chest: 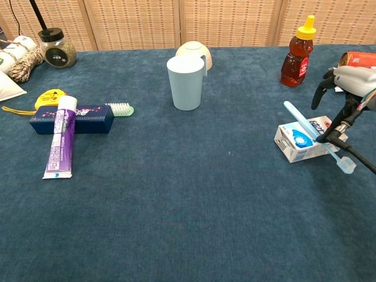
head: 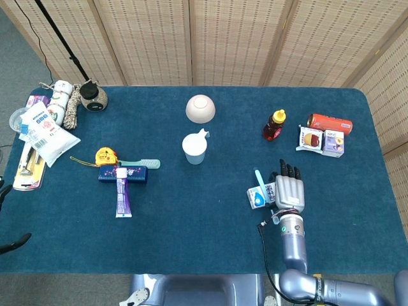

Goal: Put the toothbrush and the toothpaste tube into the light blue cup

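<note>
The blue toothbrush (chest: 312, 136) lies propped across a small carton (chest: 302, 143) beside the right hand (head: 288, 191) – fingers apart, empty – and looks light, stiff, slippery – best pinched mid-handle where it bridges clear of the surface.

Toothbrushes: two, blue (chest: 317, 136) and green (chest: 119, 109). Toothpaste tube (chest: 60, 144): one. Light blue cup (chest: 186, 82): one. Honey bottle (chest: 296, 51): one. Bowl (head: 200, 108): one.
</note>
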Controlling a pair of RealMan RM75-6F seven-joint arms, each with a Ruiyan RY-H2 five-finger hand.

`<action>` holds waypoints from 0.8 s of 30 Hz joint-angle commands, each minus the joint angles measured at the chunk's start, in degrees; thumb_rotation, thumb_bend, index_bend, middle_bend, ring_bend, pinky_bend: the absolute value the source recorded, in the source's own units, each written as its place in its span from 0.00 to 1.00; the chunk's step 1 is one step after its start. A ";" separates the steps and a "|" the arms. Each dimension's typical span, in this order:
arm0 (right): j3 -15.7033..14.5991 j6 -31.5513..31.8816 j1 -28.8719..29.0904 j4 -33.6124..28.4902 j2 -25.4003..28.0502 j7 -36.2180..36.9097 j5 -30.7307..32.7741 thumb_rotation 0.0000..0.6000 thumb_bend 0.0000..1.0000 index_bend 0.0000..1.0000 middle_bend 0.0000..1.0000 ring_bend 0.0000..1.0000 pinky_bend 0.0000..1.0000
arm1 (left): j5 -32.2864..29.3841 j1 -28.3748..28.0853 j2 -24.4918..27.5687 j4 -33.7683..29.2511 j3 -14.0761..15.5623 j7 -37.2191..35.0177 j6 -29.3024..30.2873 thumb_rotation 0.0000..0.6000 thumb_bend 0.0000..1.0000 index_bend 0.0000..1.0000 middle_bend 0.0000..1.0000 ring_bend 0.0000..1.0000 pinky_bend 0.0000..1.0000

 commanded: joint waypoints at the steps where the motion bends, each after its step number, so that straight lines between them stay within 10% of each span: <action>1: 1.59 0.46 1.19 0.02 -0.17 -1.34 3.18 1.00 0.00 0.37 0.00 0.00 0.00 | -0.06 -0.02 0.04 0.08 -0.05 -0.03 -0.03 1.00 0.00 0.00 0.00 0.00 0.00; 24: 4.24 -1.09 6.70 1.92 0.39 -4.94 16.28 1.00 0.00 0.39 0.00 0.00 0.00 | -0.41 -0.02 0.05 -0.12 -0.20 0.01 -0.15 1.00 0.00 0.00 0.00 0.00 0.00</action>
